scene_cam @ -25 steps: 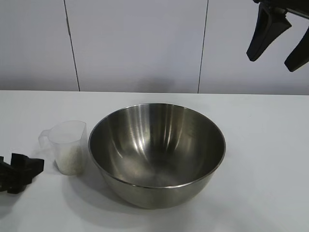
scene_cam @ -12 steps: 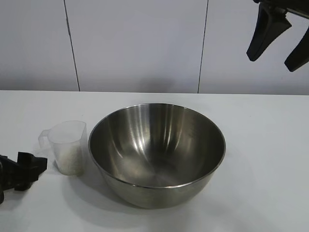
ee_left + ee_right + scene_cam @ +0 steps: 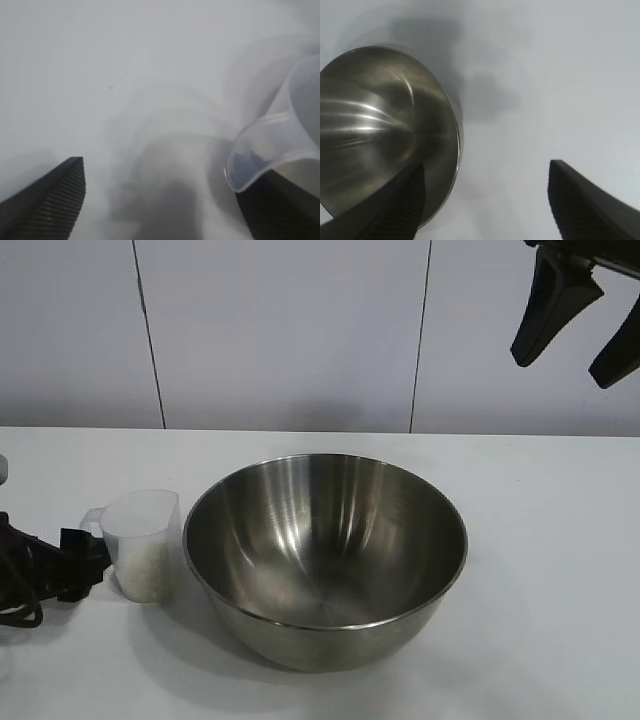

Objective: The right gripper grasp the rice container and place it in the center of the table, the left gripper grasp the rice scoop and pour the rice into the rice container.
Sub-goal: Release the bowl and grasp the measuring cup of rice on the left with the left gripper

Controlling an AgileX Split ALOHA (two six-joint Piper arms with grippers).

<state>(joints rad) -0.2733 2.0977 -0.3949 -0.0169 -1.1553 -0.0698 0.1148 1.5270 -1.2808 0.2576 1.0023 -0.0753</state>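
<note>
Left gripper [image 3: 82, 562], jaws spread, flanks the handle of the scoop [image 3: 146, 543] beside the bowl [image 3: 325, 555]: light, slick, tippy plastic, so pinch the handle; right gripper [image 3: 577, 325] open, high.

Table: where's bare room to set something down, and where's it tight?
Free: the table right of the steel bowl, under the raised, open right gripper; also the strip between the bowl and the back wall. Crowded: the left side, where the plastic cup stands close beside the bowl and the open left gripper is at its handle.
</note>
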